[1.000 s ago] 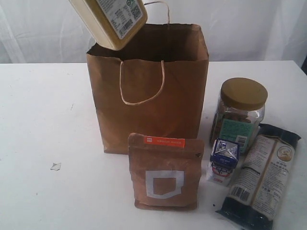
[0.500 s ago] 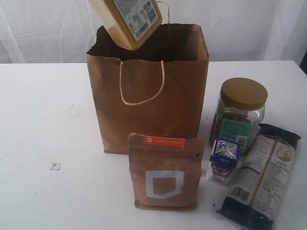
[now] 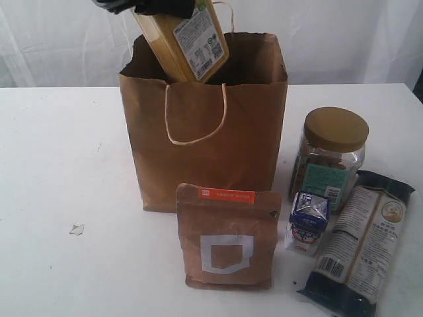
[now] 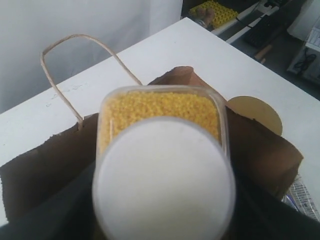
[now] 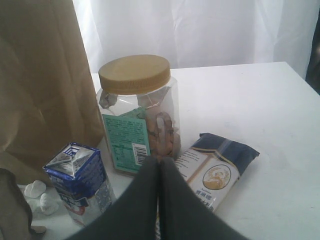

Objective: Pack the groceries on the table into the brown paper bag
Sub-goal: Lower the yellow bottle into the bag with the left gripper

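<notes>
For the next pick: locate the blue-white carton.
Exterior view, right side: the carton stands between the brown pouch and noodle packet, before the gold-lidded jar.

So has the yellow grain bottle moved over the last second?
Yes. The yellow-grain bottle has dropped and shifted right against the brown paper bag, its lower end now dipping behind the bag's front rim.

The paper bag (image 3: pixel 205 152) was plain brown, the pouch (image 3: pixel 227 238) brown with an orange label, the bottle (image 3: pixel 177 47) yellow-grained and white-capped, the carton (image 3: pixel 308 221) blue-and-white.
</notes>
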